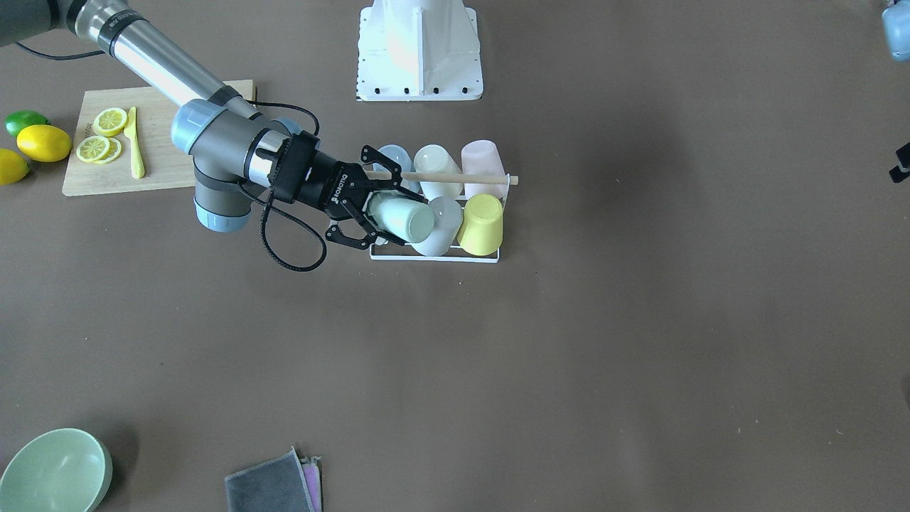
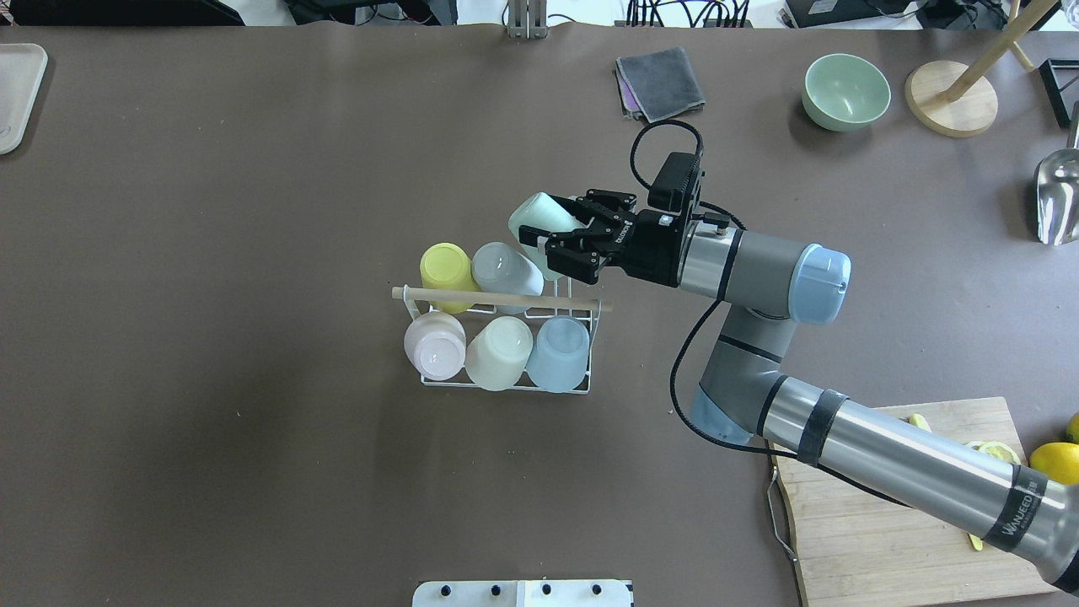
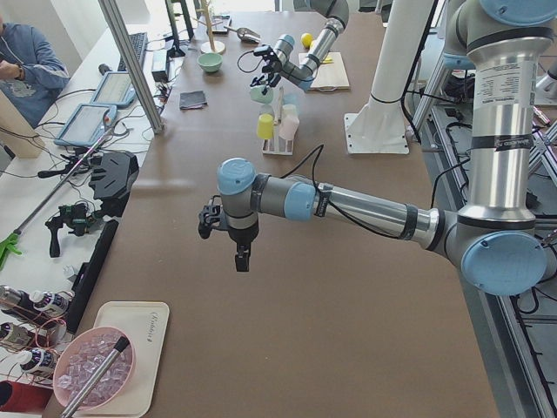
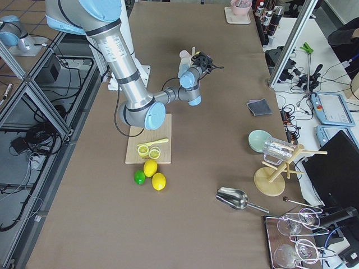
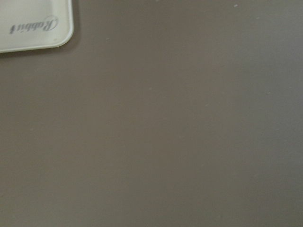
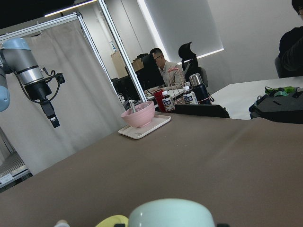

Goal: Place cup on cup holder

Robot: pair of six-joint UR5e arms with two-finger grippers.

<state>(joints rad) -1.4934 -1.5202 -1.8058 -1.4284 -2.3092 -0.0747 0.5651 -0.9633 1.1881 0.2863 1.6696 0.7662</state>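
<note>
The cup holder is a white wire rack with a wooden rod across its top; it also shows in the front view. It carries yellow, grey, pink, cream and blue cups, upside down. My right gripper is shut on a pale mint cup and holds it tilted over the rack's far right corner, next to the grey cup. In the front view the mint cup sits in the gripper. My left gripper hangs over bare table far from the rack; I cannot tell if it is open.
A wooden cutting board with lemon slices and a yellow knife lies by the right arm, lemons and a lime beside it. A green bowl, grey cloths, a wooden stand, a metal scoop and a white tray lie along the table's edges.
</note>
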